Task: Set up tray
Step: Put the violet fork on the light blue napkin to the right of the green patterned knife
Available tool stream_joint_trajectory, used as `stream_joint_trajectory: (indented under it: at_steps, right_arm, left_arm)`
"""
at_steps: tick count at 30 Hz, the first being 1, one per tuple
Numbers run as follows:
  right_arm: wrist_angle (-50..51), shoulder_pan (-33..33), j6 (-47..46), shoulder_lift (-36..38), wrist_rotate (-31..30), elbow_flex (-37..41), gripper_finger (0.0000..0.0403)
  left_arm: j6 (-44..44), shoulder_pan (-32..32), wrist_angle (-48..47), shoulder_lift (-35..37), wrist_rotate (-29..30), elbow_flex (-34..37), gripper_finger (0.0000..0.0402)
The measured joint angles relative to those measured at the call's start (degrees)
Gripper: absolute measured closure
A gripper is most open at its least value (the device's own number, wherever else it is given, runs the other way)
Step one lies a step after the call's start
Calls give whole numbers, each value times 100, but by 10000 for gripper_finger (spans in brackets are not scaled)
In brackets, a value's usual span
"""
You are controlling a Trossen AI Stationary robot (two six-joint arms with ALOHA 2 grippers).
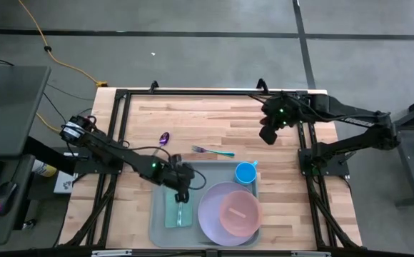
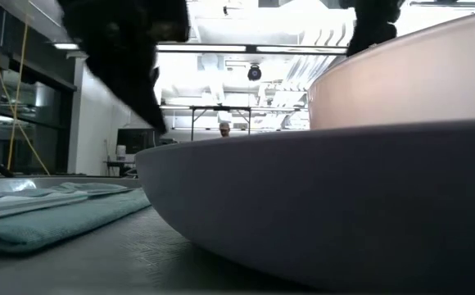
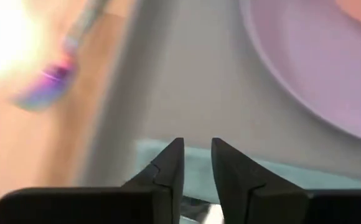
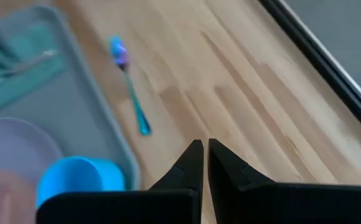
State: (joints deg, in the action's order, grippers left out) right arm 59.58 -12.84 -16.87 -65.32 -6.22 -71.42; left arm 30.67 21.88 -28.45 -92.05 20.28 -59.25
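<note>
While our left gripper [image 1: 180, 194] hangs low over the folded teal cloth [image 1: 178, 211], we see in the left wrist view that its jaws stand slightly parted with nothing between them. Directly under them a silvery utensil [image 1: 180, 212] lies on the cloth; which kind it is we cannot tell. Cloth and utensil sit in the near-left part of the large flat grey-blue plastic tray [image 1: 160, 207], so the tray lies right beneath these jaws. Just beside them, on the same tray, rests a wide lavender plate [image 1: 208, 214] with a pink bowl [image 1: 239, 213] on it, and a little beyond stands a small blue cup [image 1: 245, 172] in the tray's far corner.

Out on the wooden bench [image 1: 214, 118], off the tray, a fork with a teal handle [image 1: 212, 150] lies near the tray's far rim, and a purple-bowled spoon [image 1: 164, 138] lies a bit farther away.

Our right gripper [image 1: 268, 133] waits well apart over the far right of the bench, jaws pressed together on nothing.

We judge the tray stiff and light on its own, but smooth and slippery, and now loaded with breakable dishes. If it must move, we would pinch the low raised rim at a long side, or push it flat across the bench rather than lift it.

We can read no brand, label or writing anywhere.
</note>
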Motion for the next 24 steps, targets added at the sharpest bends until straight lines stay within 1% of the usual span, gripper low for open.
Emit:
stream_joint_trajectory:
  at_steps: [6,8,9,12,16,19,21,24]
  right_arm:
    - [-581,-406,595,-406,983,-2,403]
    - [-691,-553,680,-647,1310,-2,403]
    - [-758,-618,717,-773,1467,-2,403]
    - [-1027,-744,951,-1156,1810,-2,403]
    - [-1196,-820,1107,-1489,1856,-2,403]
    - [-1294,-820,1360,-1727,1857,-79,403]
    - [-1303,-820,1607,-1973,1858,-289,403]
    - [-1044,-820,1975,-2496,1900,-742,403]
  left_arm:
    - [-269,-489,-1141,40,805,-749,279]
    - [-530,-655,-1262,198,1019,-873,278]
    - [-700,-745,-1180,296,1089,-907,278]
    - [-931,-951,-1371,720,1306,-869,278]
    - [-882,-1099,-1805,1535,1722,-590,278]
    - [-622,-1102,-1946,2281,1952,-146,277]
    - [-497,-1101,-1747,2764,1959,195,277]
    - [-489,-1089,-1467,3333,1746,634,277]
